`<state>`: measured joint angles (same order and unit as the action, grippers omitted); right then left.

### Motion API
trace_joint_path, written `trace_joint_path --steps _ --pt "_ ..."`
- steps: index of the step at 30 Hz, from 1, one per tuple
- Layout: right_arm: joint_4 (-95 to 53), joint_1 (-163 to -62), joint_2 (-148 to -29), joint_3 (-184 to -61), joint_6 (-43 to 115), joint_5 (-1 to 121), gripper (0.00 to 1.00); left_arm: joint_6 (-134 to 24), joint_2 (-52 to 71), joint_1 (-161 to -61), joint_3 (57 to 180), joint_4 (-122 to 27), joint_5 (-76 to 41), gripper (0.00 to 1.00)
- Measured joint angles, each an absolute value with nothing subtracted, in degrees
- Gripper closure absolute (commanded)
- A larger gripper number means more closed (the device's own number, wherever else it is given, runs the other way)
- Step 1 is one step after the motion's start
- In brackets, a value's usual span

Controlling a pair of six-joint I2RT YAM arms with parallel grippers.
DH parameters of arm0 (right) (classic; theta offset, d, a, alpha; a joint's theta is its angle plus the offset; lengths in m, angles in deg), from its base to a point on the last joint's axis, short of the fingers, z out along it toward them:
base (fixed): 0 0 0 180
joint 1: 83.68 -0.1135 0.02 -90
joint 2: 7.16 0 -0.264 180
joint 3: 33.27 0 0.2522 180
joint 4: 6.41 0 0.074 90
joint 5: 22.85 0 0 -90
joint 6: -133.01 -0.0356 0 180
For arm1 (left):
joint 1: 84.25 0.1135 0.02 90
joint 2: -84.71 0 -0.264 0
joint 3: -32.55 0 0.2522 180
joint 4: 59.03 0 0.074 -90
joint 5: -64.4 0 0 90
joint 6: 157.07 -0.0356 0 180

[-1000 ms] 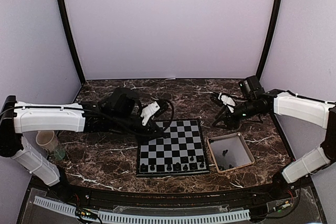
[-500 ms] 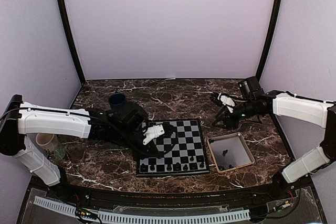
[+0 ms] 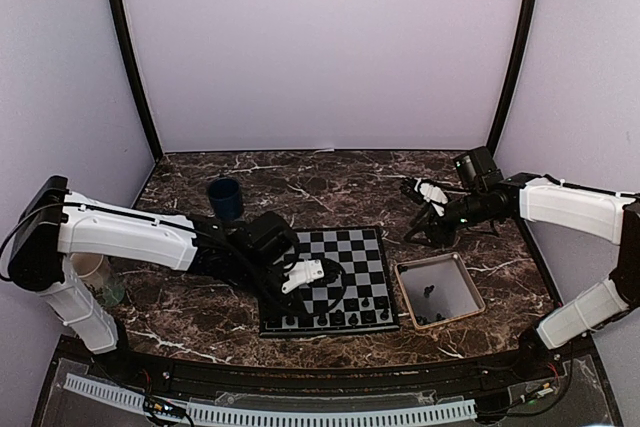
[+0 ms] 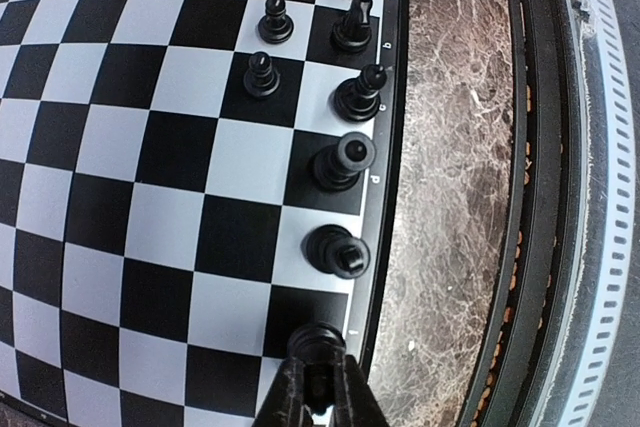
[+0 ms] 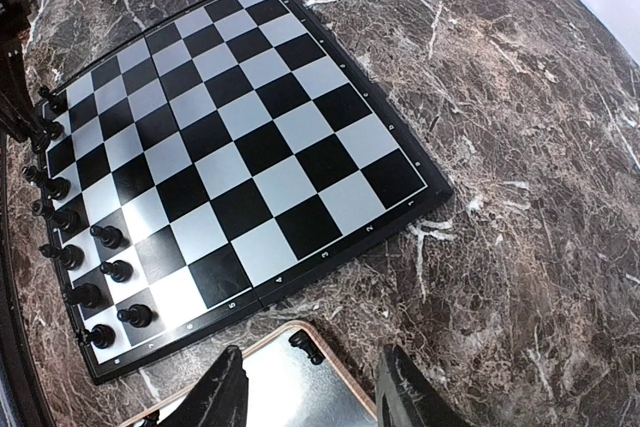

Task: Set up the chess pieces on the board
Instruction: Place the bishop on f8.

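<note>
The left gripper (image 4: pixel 318 379) is pinching one chess piece (image 4: pixel 316 339) at the board's (image 4: pixel 150 147) six-o'clock edge row. The right gripper (image 5: pixel 312 389) is hanging partly open. I'm guessing the pieces are feeling light, hard and slippery, so they are best pinched at the waist.

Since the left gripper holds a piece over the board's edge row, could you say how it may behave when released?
The chess piece in the left gripper looks tall over a small base, so it would probably tip if nudged. It is tiny, so likely light; its glossy surface may slip.
</note>
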<state>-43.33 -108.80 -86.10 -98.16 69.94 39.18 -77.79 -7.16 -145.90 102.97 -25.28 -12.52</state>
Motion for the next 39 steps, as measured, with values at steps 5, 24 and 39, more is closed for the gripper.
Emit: trace_joint_path --steps 5,24,39 --pt "-43.3 -108.8 -86.1 -98.2 70.1 39.2 0.55 -78.1 -9.9 -146.7 104.4 -25.2 -12.2 0.9" --pt "-43.4 -108.8 -86.1 -98.0 70.4 39.4 0.55 -78.6 -11.9 -147.1 105.4 -24.1 -14.0 0.89" --pt "-43.6 -108.8 -86.1 -98.0 70.4 39.8 0.54 -78.7 -11.9 -147.1 105.4 -24.1 -14.8 0.82"
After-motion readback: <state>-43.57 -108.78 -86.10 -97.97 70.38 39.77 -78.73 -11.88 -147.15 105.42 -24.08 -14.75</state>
